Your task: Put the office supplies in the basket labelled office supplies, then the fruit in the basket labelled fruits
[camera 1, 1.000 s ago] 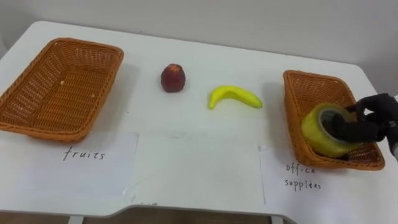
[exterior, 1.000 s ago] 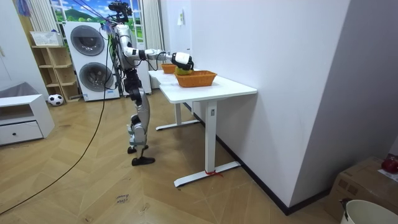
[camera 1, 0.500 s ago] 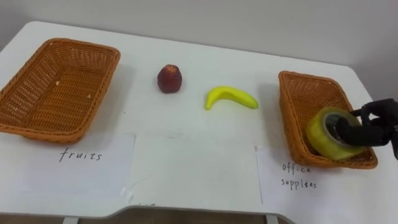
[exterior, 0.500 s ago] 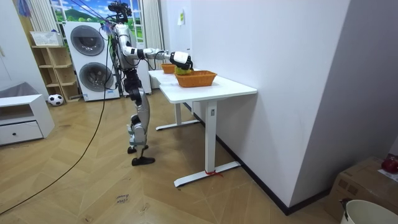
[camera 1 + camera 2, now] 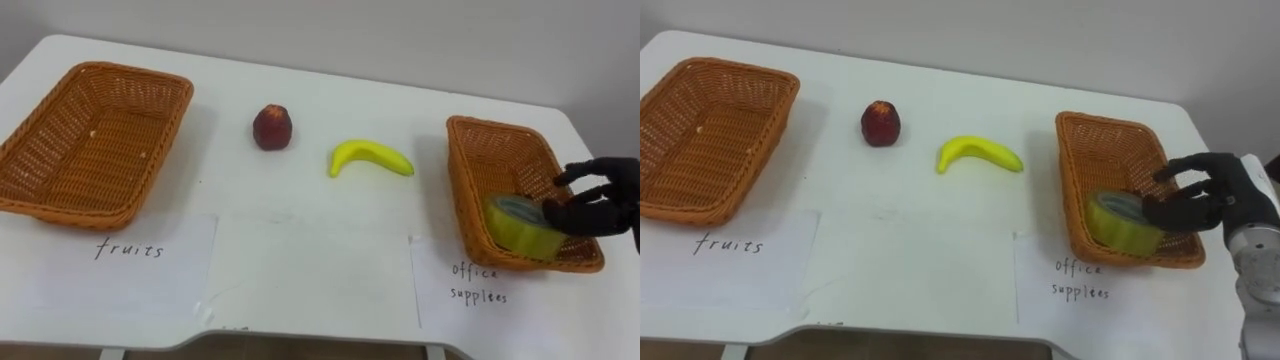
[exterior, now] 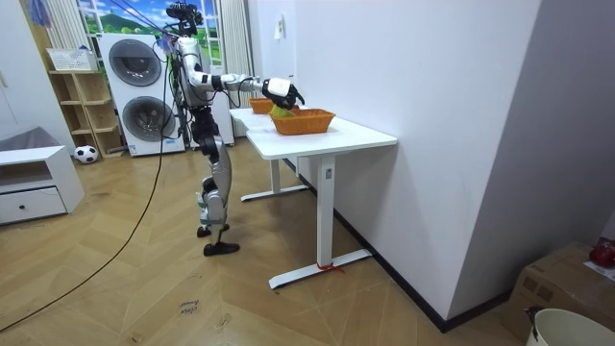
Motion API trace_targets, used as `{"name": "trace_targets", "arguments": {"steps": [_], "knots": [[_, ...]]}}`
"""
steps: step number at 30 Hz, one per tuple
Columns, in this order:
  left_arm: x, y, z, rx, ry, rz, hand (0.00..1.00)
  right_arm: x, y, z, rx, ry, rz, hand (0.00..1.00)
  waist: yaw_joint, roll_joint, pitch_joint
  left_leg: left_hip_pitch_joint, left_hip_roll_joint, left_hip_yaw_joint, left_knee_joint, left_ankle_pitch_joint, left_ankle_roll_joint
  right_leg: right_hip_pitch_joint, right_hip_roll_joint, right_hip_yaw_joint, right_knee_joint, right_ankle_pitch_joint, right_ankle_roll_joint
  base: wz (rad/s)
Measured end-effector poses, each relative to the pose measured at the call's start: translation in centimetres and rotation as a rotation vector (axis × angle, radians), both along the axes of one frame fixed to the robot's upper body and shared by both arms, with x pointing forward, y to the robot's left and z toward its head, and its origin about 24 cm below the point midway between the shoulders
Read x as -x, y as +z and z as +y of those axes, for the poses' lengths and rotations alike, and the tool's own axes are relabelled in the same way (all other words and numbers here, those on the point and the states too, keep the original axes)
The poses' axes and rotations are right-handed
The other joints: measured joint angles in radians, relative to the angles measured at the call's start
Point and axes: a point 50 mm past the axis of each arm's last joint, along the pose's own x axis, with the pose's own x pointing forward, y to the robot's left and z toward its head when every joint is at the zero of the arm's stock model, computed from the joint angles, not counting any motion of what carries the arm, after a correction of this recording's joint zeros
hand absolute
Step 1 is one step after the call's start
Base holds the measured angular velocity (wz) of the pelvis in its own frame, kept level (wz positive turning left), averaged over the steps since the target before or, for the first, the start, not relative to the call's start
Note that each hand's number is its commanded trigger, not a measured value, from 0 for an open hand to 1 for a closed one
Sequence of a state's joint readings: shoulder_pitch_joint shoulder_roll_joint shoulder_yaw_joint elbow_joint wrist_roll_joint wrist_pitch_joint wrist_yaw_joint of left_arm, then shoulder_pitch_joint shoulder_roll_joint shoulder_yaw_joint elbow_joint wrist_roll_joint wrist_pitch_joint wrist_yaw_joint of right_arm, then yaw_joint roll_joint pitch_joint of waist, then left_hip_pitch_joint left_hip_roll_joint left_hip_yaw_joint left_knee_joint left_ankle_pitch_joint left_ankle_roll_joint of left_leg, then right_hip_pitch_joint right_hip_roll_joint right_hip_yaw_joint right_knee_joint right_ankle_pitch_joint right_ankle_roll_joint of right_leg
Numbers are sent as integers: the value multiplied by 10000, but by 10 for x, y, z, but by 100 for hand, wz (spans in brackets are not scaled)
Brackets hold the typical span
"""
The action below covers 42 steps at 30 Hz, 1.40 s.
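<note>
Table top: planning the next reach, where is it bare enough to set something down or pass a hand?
Bare: the strip between fruits basket and red apple, the table top in front of the banana, the gap from banana to office supplies basket. Crowded: that basket's near end, holding the tape roll beside the open right hand.

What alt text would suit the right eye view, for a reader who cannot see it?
The robot's right hand, fingers spread, hovers at the near end of the right basket, where a yellow tape roll lies. On the white table, between this and the left basket, lie a banana and a red fruit.
</note>
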<state>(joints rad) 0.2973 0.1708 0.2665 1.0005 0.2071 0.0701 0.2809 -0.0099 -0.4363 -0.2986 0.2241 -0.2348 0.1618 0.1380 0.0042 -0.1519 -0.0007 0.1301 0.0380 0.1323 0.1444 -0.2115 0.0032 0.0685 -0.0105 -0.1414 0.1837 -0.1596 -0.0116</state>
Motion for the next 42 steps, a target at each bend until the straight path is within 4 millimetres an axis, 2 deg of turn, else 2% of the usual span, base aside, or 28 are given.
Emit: {"name": "trace_targets", "arguments": {"steps": [9,15,17,24,30,35,42], "knots": [[-5,0,-1,14,-150,-15,0,0,1,-1,116,-257,-198,0,0,90,28,-29,6,10,-3,-1,-2,-15,16,-5,-4,1,-1,0],[-10,1,-1,-34,-197,-196,0,0,2,-2,-173,-470,-483,0,0,177,-2,4,8,11,-4,-1,-2,-8,19,-6,14,2,-3,0],[-9,1,0,-48,-192,-173,0,-1,3,-1,-401,-555,-679,0,11,211,-42,39,12,13,-14,-1,-2,0,18,-7,26,2,-3,0],[-5,1,0,-205,-124,-123,0,-5,10,1,-490,-447,-1224,0,31,260,-41,58,9,20,-85,0,-2,24,35,5,28,3,-4,0],[-2,0,-2,-96,98,-69,0,-12,23,7,-1033,-256,-2045,0,16,221,-10,51,4,-4,-92,0,-1,17,21,10,21,2,-3,0],[-6,0,-2,-90,67,-147,0,-23,50,17,-967,160,-3279,0,34,226,67,20,-5,-2,-105,-1,-1,-11,14,-6,10,-2,3,0],[-10,-1,-3,-57,50,-240,0,-32,72,25,-903,369,-4282,0,82,206,67,-24,-14,12,-109,0,-2,-26,13,-50,-24,-2,3,0]]}}
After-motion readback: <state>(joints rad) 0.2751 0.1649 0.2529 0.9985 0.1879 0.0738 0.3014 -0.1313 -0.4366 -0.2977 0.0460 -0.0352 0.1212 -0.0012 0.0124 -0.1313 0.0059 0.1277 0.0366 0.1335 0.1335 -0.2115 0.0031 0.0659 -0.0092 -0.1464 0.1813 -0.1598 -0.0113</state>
